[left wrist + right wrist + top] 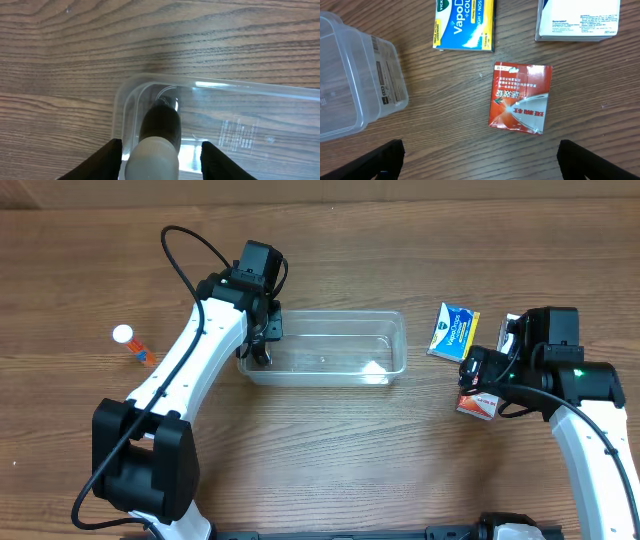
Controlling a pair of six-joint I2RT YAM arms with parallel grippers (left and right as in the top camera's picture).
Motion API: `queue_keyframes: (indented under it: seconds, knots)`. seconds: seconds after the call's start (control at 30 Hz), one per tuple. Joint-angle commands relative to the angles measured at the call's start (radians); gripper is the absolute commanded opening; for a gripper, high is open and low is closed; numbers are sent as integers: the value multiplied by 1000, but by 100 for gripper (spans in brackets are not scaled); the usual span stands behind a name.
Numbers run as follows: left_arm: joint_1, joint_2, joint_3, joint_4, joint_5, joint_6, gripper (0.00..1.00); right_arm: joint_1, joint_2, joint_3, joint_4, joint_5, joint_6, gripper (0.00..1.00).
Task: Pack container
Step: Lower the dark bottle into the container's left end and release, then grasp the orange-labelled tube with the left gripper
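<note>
The clear plastic container [330, 348] lies mid-table; it also shows in the left wrist view [240, 115] and the right wrist view [350, 85]. My left gripper [262, 345] hangs over its left end. In the left wrist view this gripper [161, 161] is open, and a dark tube with a whitish cap [157, 132] stands between the jaws with a gap on each side, its far end in the container's corner. My right gripper [482, 385] is wide open [495, 165] and empty just above a red packet [520, 97].
A blue and yellow VapoDrops box [453, 330] lies right of the container and also shows in the right wrist view [465, 22]. A white box [577, 20] lies beside it. An orange tube with a white cap [130, 345] lies far left.
</note>
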Motion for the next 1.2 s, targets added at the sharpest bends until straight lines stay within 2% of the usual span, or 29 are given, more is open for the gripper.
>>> queue_keyframes:
  seconds: [0.0, 0.1, 0.13, 0.17, 0.2, 0.33, 0.43, 0.5, 0.7, 0.9, 0.93, 1.0, 1.07, 1.17]
  knots:
    - [8, -33, 24, -10, -21, 1, 55, -3, -13, 25, 5, -6, 2, 100]
    - [11, -135, 84, -42, -33, 24, 62, -3, -13, 25, 4, -6, 1, 100]
    - [21, -182, 105, -68, -36, 24, 87, -3, -13, 25, 4, -6, 2, 100]
    - [34, -215, 113, -83, -35, 23, 98, -3, -13, 25, 4, -6, 2, 100]
    - [65, -263, 115, -108, -34, 16, 100, -3, -13, 25, 4, -6, 2, 100]
    - [288, -362, 115, -216, 11, -3, 100, -3, -13, 25, 5, -6, 2, 100]
    - [468, -335, 114, -233, 34, 5, 100, -3, -13, 25, 5, -6, 2, 100]
    - [534, -288, 114, -235, 34, 13, 100, -3, -13, 25, 4, -6, 2, 100]
    - [598, -99, 114, -227, 35, 13, 100, -3, -13, 25, 4, -6, 2, 100]
    - [605, 77, 114, -176, 36, 14, 100, -3, -13, 25, 4, -6, 2, 100]
    - [605, 92, 114, -169, 36, 14, 100, -3, -13, 25, 4, -6, 2, 100]
    - [605, 106, 114, -165, 33, 14, 91, -3, -13, 25, 5, -6, 2, 100]
    - [605, 108, 114, -152, 32, 34, 66, -3, -13, 25, 5, -6, 2, 100]
    - [605, 108, 114, -135, 30, 48, 50, -3, -13, 25, 5, -6, 2, 100]
